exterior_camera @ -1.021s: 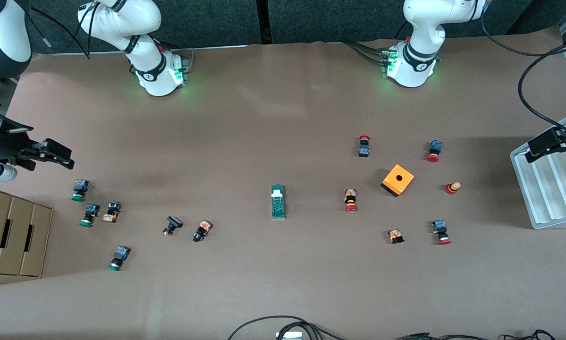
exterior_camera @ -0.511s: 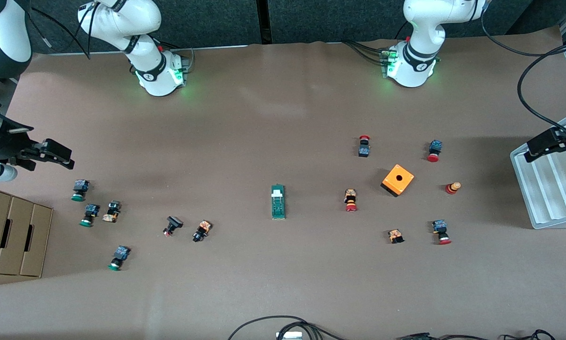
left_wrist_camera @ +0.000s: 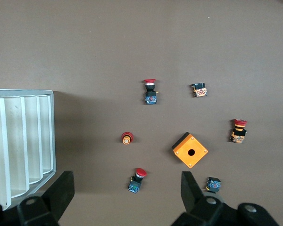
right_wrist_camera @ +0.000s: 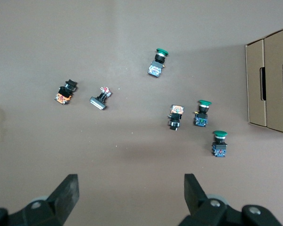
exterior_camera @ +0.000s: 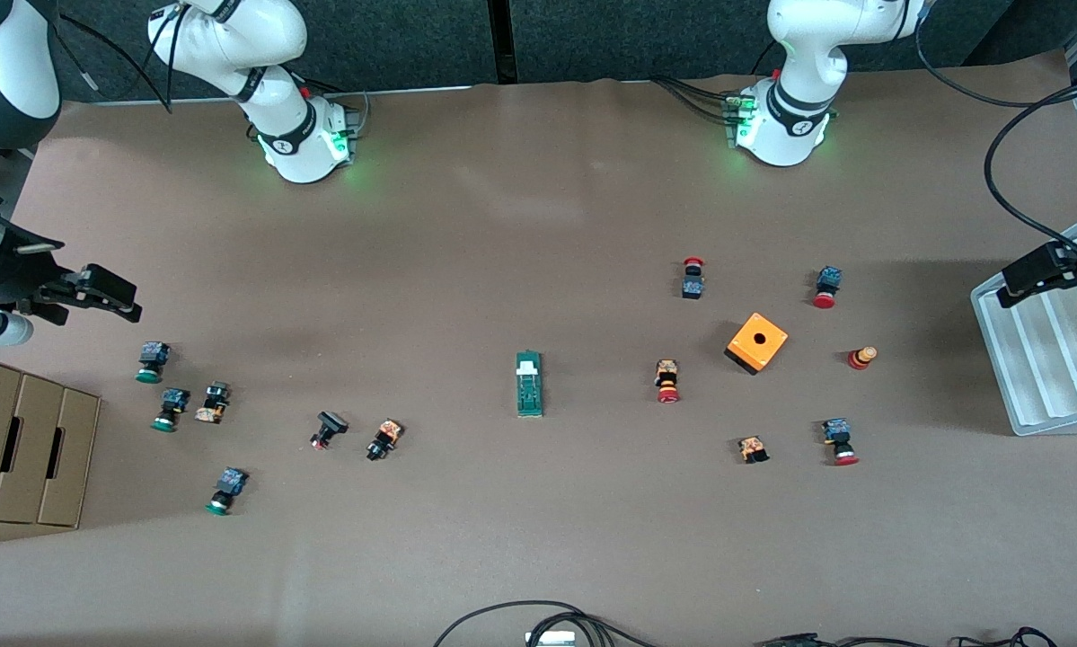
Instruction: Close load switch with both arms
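Opening step: both arms wait high at the table ends, nothing grasped.
I see the load switch (exterior_camera: 529, 385) lying mid-table, well apart from both fingers' reach; left gripper (left_wrist_camera: 125, 188) and right gripper (right_wrist_camera: 131, 190) hang with fingers spread. Next, I judge, both must travel inward to it.

Even, soft overhead light on the table (exterior_camera: 538, 225), no glare. Arm shadows lie faint and broad. Bases (exterior_camera: 322, 144) glow green. Everything is sharp; the wrist views look slightly dimmer.
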